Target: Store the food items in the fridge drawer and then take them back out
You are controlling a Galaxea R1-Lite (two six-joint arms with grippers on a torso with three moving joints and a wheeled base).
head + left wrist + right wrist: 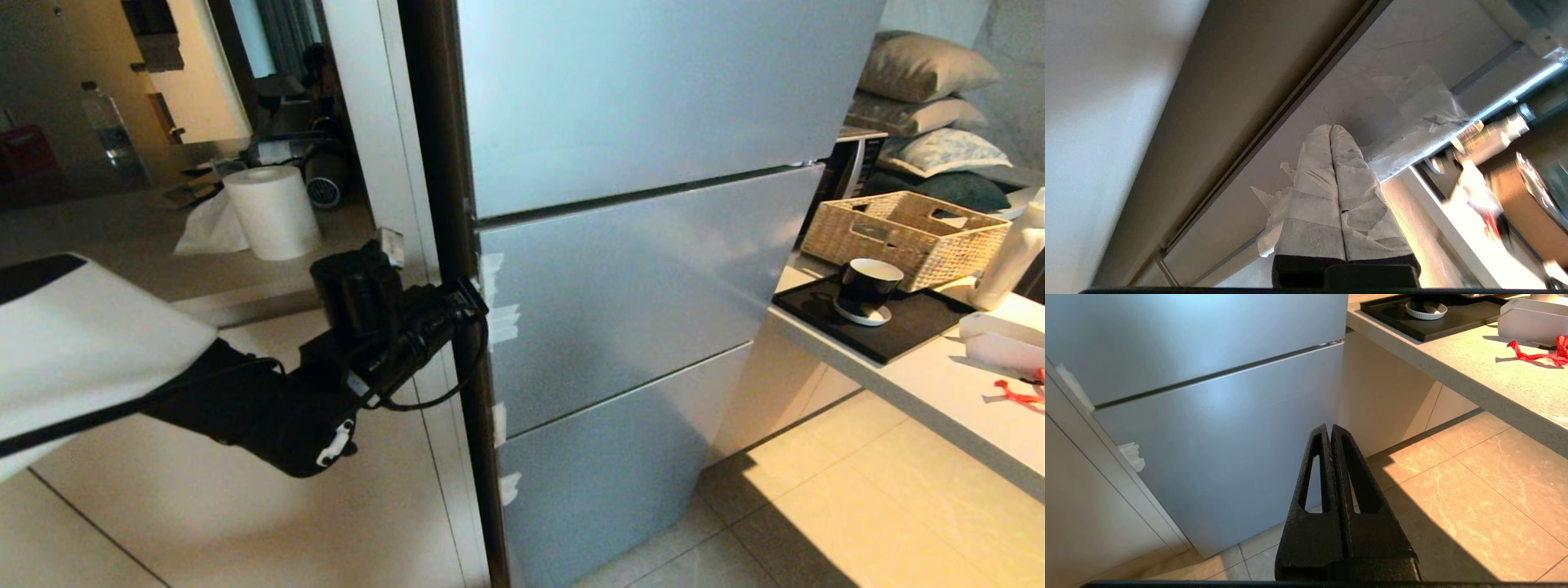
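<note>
No brand, label or writing can be read anywhere on the silver-blue fridge (637, 269), whose panels are all shut, so neither drawer nor fruit shows. The left gripper (1331, 130), jaws pressed together and wrapped in white tape, sits at the fridge's left edge beside the middle panel. The right gripper (1329, 430), jaws pressed together on nothing, is held at about counter height before the fridge.

This is a home kitchen; a tall silver-blue fridge (637, 269) with stacked door panels stands beside a pale stone counter (922, 384) above a tiled floor (816, 523). The counter carries a black tray (898, 327) with a dark cup (867, 286) and a wicker basket (906, 237); a paper-towel roll (272, 212) sits on another worktop; cushions (922, 90) are piled behind.
</note>
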